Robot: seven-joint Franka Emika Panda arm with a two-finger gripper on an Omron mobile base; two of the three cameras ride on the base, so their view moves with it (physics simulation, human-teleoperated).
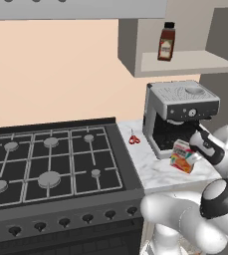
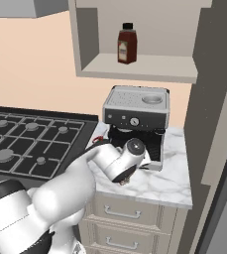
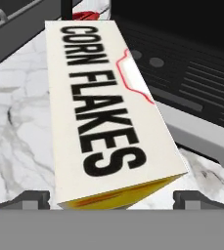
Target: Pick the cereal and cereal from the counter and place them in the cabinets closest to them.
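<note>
The wider cereal box [image 1: 182,157], orange-red and yellow, sits tilted on the white marble counter [image 1: 158,177] in front of the coffee machine. In the hand view its pale side printed CORN FLAKES [image 3: 101,107] runs away from the camera. My gripper [image 1: 194,151] is open and reaches around the box from the right, with one fingertip on each side of it [image 3: 112,200] and a small gap at each. The narrow yellow cereal box is out of view. The open wall cabinet [image 1: 185,62] [image 2: 144,67] hangs directly above.
A brown bottle [image 1: 166,42] [image 2: 127,44] stands on the cabinet shelf. The silver coffee machine [image 1: 180,107] [image 2: 137,111] is close behind the box. A pair of red-handled scissors lies by the black hob [image 1: 51,159]. A tall beige panel [image 2: 209,124] closes the right.
</note>
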